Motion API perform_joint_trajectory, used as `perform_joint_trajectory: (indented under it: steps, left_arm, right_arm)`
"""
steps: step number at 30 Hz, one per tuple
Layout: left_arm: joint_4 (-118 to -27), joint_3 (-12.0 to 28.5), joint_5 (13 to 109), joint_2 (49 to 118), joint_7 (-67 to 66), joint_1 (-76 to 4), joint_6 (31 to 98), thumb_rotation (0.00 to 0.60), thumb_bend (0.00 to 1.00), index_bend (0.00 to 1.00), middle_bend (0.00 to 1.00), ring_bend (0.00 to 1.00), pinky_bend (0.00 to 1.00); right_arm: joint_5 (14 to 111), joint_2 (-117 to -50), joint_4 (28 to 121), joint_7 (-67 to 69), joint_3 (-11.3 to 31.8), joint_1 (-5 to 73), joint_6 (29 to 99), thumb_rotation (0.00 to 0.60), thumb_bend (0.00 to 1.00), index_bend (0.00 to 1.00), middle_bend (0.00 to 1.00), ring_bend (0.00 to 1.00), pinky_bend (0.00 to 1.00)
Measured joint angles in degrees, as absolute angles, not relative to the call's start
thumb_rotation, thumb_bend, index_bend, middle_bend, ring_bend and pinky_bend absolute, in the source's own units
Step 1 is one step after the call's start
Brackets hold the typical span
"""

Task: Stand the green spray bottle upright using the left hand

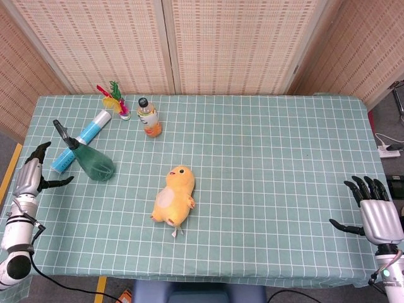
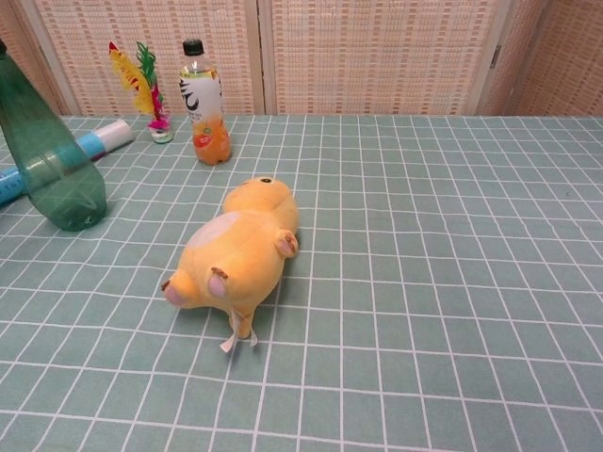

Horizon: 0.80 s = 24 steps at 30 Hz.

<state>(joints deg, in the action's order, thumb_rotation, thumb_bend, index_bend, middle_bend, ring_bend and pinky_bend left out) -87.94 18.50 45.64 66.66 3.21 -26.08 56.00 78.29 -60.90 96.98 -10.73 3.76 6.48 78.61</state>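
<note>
No wording can be read anywhere: the drink bottle [image 2: 205, 102] at the upper left of the chest view carries a black-and-white label whose marks stay illegible.

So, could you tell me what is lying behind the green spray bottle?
A blue and white tube lies on the table behind the green spray bottle. The bottle covers its middle in the chest view, so contact cannot be judged.

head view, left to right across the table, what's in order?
left hand → green spray bottle → orange drink bottle → yellow plush chick → right hand
</note>
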Motion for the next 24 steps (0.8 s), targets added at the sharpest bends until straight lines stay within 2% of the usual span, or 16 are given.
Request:
perform_joint_trajectory:
  steps: [2,7,11,13,14,17,19,21,24]
  left_arm:
    - [-88.75,18.48,46.90,65.73,4.62,-25.03,56.81,0.600,0.26,0.00,0.00,0.00,0.07]
    - [-90.02,17.81,49.99,63.84,5.98,-22.63,59.74,0.600,0.38,0.00,0.00,0.00,0.08]
    - [-91.65,17.19,51.83,62.55,6.47,-20.94,62.18,0.600,0.46,0.00,0.01,0.00,0.14]
    - [-92.05,16.75,52.80,62.29,5.68,-20.22,64.43,0.600,0.50,0.02,0.08,0.07,0.20]
    - [-92.14,16.51,53.30,62.30,4.99,-19.87,65.73,0.600,0.51,0.05,0.14,0.14,0.25]
    - [-91.71,15.32,56.20,63.08,2.13,-18.46,71.72,0.600,0.52,0.21,0.25,0.23,0.33]
    - [-90.47,13.89,60.15,63.98,0.55,-17.50,76.81,0.600,0.48,0.29,0.27,0.24,0.28]
    - [-88.97,12.37,64.94,64.47,0.33,-16.85,80.32,0.600,0.45,0.31,0.27,0.24,0.23]
    - [-85.21,9.64,74.57,65.36,1.29,-15.97,83.69,0.600,0.44,0.30,0.28,0.25,0.22]
  right_arm:
    - [78.40,-60.88,96.94,-10.56,3.73,6.47,78.63,0.600,0.00,0.17,0.09,0.00,0.00]
    - [78.87,-60.76,96.82,-9.74,3.64,6.40,78.75,0.600,0.00,0.17,0.09,0.00,0.00]
    - [79.24,-60.62,96.72,-9.05,3.54,6.39,78.69,0.600,0.00,0.17,0.09,0.00,0.00]
    - [79.40,-60.51,96.72,-8.72,3.48,6.42,78.57,0.600,0.00,0.17,0.09,0.00,0.00]
    - [79.44,-60.44,96.73,-8.62,3.45,6.44,78.45,0.600,0.00,0.17,0.09,0.00,0.00]
    - [79.48,-60.05,96.80,-8.39,3.26,6.54,77.91,0.600,0.00,0.16,0.09,0.00,0.00]
    - [79.47,-59.87,96.87,-8.13,3.20,6.53,77.81,0.600,0.00,0.16,0.09,0.00,0.00]
    - [79.63,-59.81,96.92,-7.95,3.14,6.47,77.91,0.600,0.00,0.16,0.09,0.00,0.00]
    - [79.84,-59.81,96.89,-8.09,3.04,6.45,77.97,0.600,0.00,0.16,0.09,0.00,0.00]
